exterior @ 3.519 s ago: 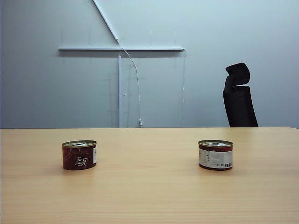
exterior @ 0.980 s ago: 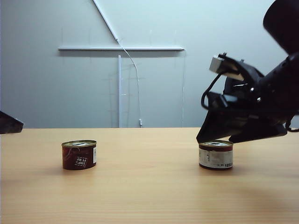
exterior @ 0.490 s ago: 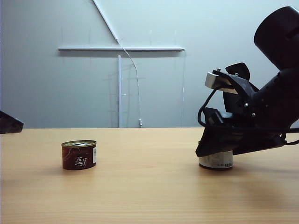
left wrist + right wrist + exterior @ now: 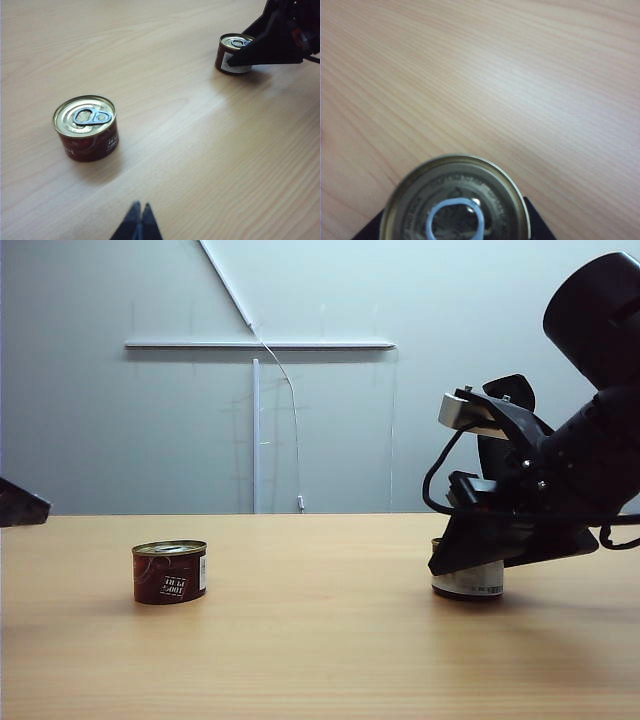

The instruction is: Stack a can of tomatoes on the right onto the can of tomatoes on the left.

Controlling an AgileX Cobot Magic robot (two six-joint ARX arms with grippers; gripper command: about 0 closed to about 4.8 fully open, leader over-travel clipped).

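Note:
The left can of tomatoes (image 4: 169,572) (image 4: 86,127) stands upright on the table, dark red with a gold pull-tab lid. The right can of tomatoes (image 4: 468,581) (image 4: 232,50) (image 4: 455,197) has a white label and is partly covered by my right gripper (image 4: 446,560) (image 4: 454,226). That gripper has come down over it, and its dark fingers (image 4: 536,227) press against both sides of the rim. The can still rests on the table. My left gripper (image 4: 140,206) (image 4: 20,508) hovers shut and empty at the far left, short of the left can.
The wooden table (image 4: 320,650) stretches bare between the two cans. A black office chair (image 4: 512,392) stands behind the table, mostly hidden by the right arm. A grey wall with a white rail (image 4: 260,344) closes off the back.
My right gripper came in from the right, sank over the right can and closed its fingers on it. The can shifted slightly to the right. The left arm came into view at the far left and sank a little.

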